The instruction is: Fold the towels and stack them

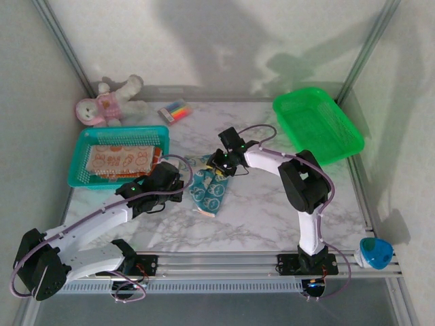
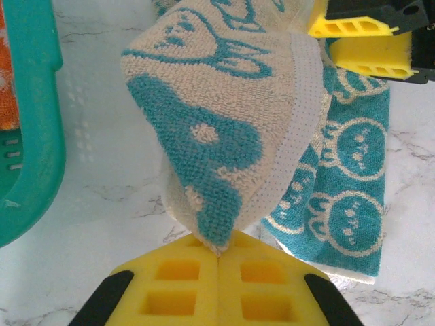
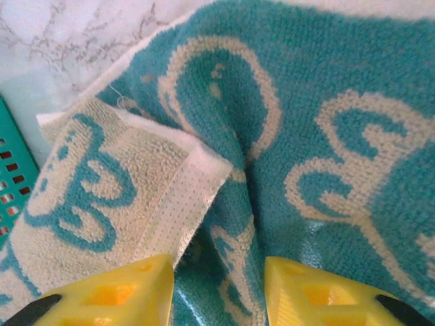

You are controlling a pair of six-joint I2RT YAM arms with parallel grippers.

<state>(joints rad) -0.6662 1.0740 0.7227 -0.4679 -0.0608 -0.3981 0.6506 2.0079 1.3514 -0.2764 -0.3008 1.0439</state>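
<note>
On the marble counter (image 1: 272, 217) the teal basket (image 1: 76, 159) holds a peach bunny towel (image 1: 122, 159) laid flat. The blue-and-white towel (image 1: 209, 190) lies rumpled just to the right of that basket, partly doubled over. The left claw (image 2: 217, 255), nearer the basket, is clamped tight on one corner, and the cloth fans out from the pinch above the layer beneath. The right claw (image 3: 217, 272), farther from the basket, stands with jaws apart astride a ridge of cloth, gripping nothing that I can see. For a clean fold, I reckon it should pinch the hemmed edge rather than the ridge. Both corners should then travel level, away from the basket, onto the opposite edge.
</note>
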